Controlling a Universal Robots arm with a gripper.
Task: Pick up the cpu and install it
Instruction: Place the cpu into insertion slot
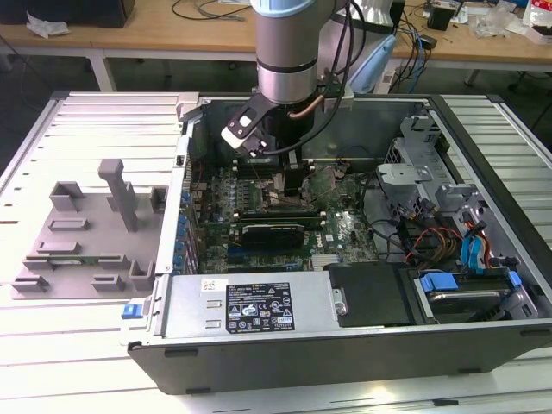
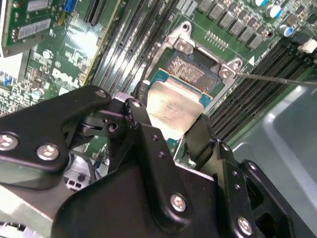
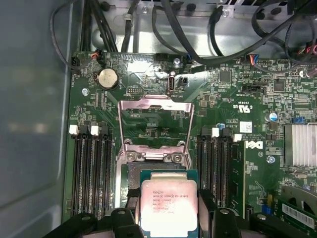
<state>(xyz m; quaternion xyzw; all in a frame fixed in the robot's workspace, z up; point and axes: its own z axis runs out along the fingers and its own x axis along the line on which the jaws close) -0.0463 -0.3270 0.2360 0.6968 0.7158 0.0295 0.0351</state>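
Tabletop (image 1: 52, 345): a pale slatted surface is seen beneath everything in the exterior view.
Grey fixture (image 1: 86, 233): it is laid on the tabletop at the exterior view's left, just beside the computer case, and several upright posts are carried on it.
Computer case (image 1: 345, 354): it is laid on its side with the interior exposed, and the green motherboard (image 1: 345, 228) is seen inside.
Power supply (image 1: 250, 306): it is mounted along the near wall of the case, with a label on its top.
Arm (image 1: 285, 52): it is positioned vertically over the middle of the case, above the motherboard.
Expansion card (image 1: 272, 231): a long dark card is seated in the motherboard, just in front of the arm.
End effector (image 3: 171, 220): its black fingers (image 2: 136, 111) are pressed against two opposite edges of the cpu, so the chip is pinched between them.
Cpu (image 3: 169, 206): it is held with its silvery top upward, directly over the open socket and covering part of it. Whether it is touching the socket cannot be told.
Socket (image 2: 190, 69): its contact field is exposed beyond one edge of the cpu.
Load plate (image 3: 154, 124): the metal frame is swung up and open.
Memory slots (image 3: 91, 168): dark rows are seen flanking the socket on both sides.
Drive bays (image 1: 466, 289): they are fitted at the exterior view's right end of the case, with blue tabs and coloured cables.
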